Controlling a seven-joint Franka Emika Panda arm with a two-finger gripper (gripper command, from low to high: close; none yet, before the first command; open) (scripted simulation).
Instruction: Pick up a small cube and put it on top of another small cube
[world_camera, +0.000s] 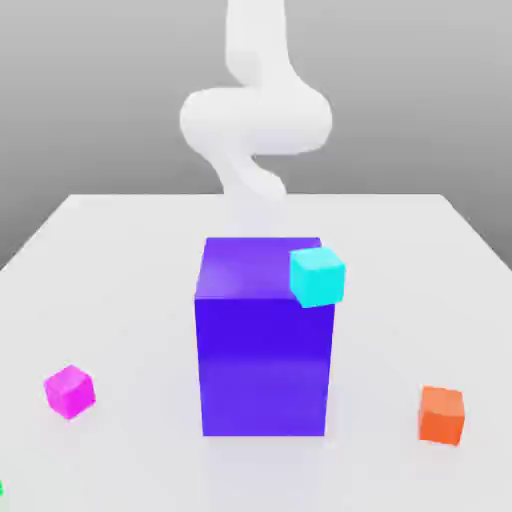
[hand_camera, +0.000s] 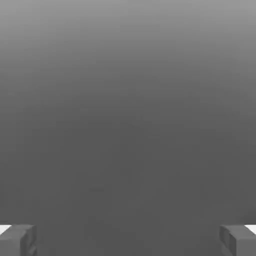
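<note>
Nothing stacked yet: small cube (world_camera: 69, 390) sits lower left on tabletop (world_camera: 120, 260), untouched; tool (hand_camera: 128, 240) wide open, empty; pick + place all left.

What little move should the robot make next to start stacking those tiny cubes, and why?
Probably swing over and down toward the small magenta-pink cube. It sits alone on the white table, and the gripper, its jaws wide apart, holds nothing.

The small cube (world_camera: 69, 390) lies well apart from the big block (world_camera: 263, 340), on the exterior view's left.
</note>
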